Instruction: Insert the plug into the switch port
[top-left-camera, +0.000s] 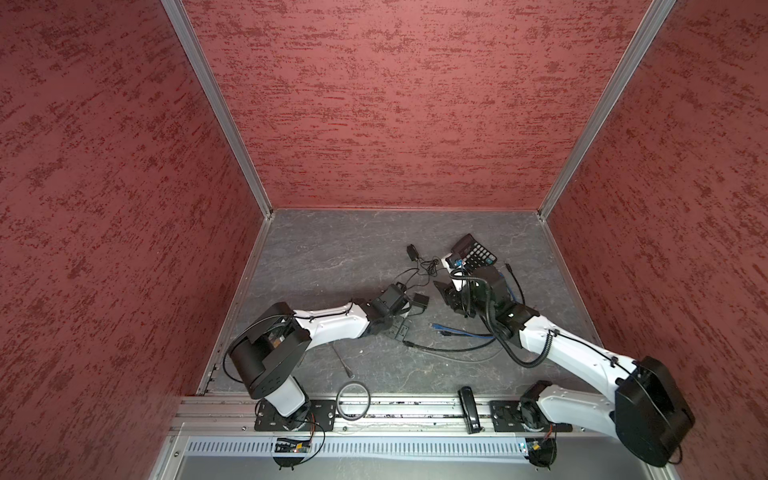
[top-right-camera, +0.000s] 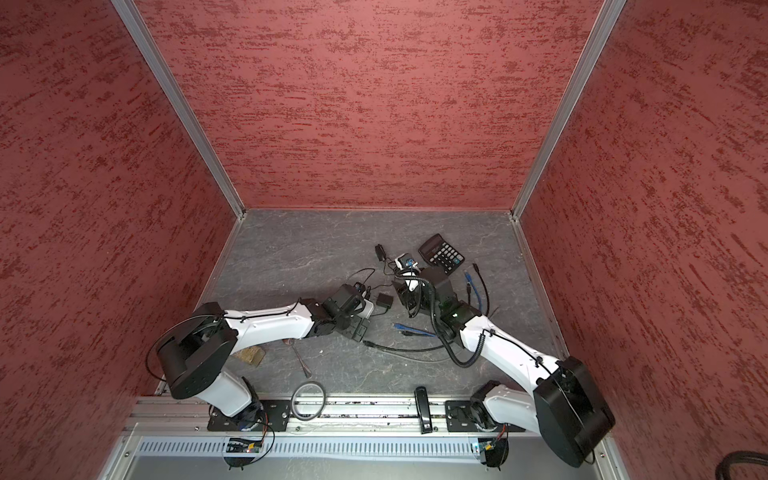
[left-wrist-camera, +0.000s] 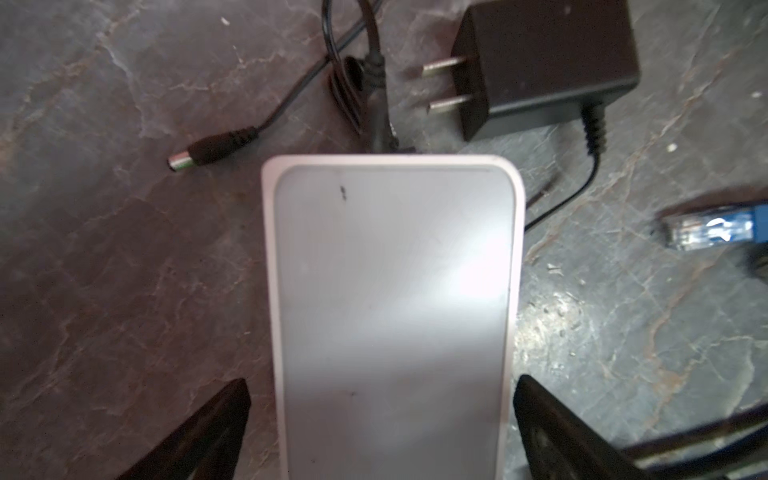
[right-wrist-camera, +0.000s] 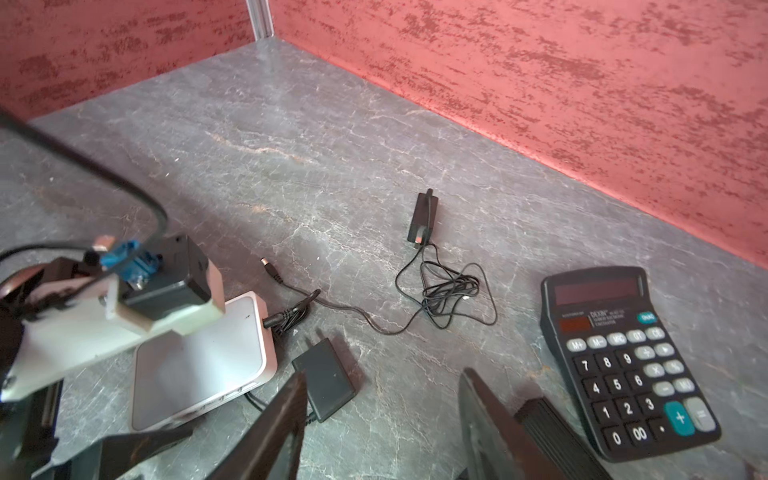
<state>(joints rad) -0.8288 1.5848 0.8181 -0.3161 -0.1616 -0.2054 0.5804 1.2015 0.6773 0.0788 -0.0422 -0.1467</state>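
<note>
Black moulded plastic, small and rigid, the plug (right-wrist-camera: 275, 322) lies on the table (right-wrist-camera: 332, 145). Its tip is against the end of the white switch (left-wrist-camera: 390, 311) that faces about two o'clock in a top view. Whether it is seated in the port I cannot tell.

It should be light and stiff along its barrel. Its thin cord (right-wrist-camera: 297, 311), bunched just behind it, is limp and likely to tug sideways. The ribbed body behind the tip looks the place to pinch, never the cord. The switch is smooth, probably light, and apt to slide on the stone-patterned top if pushed unbraced.

The left gripper (left-wrist-camera: 382, 380) straddles the switch with jaws spread wide, one fingertip clear of its side and the other just beside it, pinching nothing. The right gripper (right-wrist-camera: 384, 374), at about three o'clock, hangs with jaws apart and nothing between them.

Close in, room is tight:
- An adapter (left-wrist-camera: 544, 62) with bare prongs sits just beside the plug at three o'clock.
- A second barrel plug (left-wrist-camera: 195, 153) lies near at about ten.
- A blue network cable (top-right-camera: 415, 331) lies at five.
- The calculator (top-right-camera: 440, 253) lies at one o'clock.

Bare table opens farther out around ten and eleven, with the walls well apart.
</note>
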